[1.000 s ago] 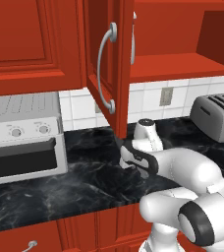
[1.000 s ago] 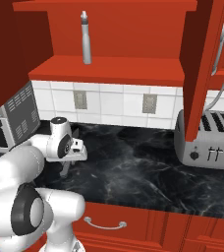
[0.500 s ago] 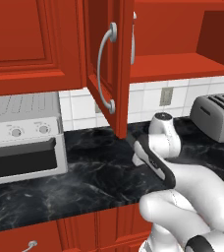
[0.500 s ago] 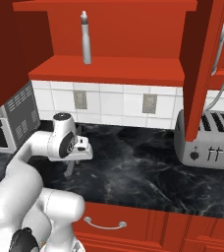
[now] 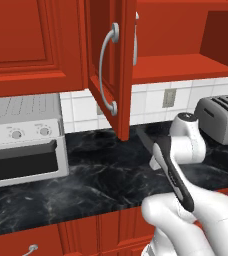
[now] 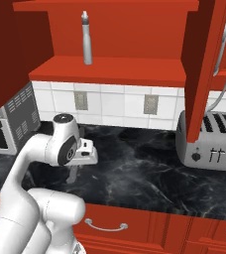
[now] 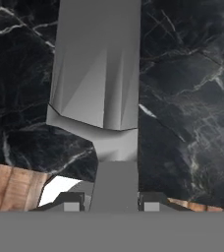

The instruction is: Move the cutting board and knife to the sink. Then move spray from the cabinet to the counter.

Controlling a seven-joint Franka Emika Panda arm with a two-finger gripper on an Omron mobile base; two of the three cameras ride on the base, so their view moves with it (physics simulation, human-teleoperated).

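Hand view showed the fingers [image 7: 70,201] of the gripper [image 7: 115,202] clenched on the narrow end of a grey blade-like piece, taken here to be the knife [image 7: 99,83], which ran away from the hand over the black marble surface [image 7: 192,98]. A strip of pale wood grain lay at the lower corners of that view; what it belonged to could not be told. Compared with a second earlier, the wrist had lifted a little and swung toward the toaster [image 6: 209,144], and the lower arm links had folded in closer to the base, while the cupboards and appliances kept their places, so the base itself had not driven. From the right base view the knife [image 6: 73,174] hung below the gripper [image 6: 74,166], clear of the surface [image 6: 144,168]. The carry to the sink therefore appeared to be under way but unfinished, with the second half of the task untouched: the spray [image 6: 86,39] stood upright on the red shelf of the cabinet [image 6: 115,67]. The open cabinet door [image 5: 106,65] hung over the surface near the raised wrist and was the likeliest thing to be struck on a wide swing. A toaster oven [image 5: 23,137] sat at the far left, well apart from the arm.
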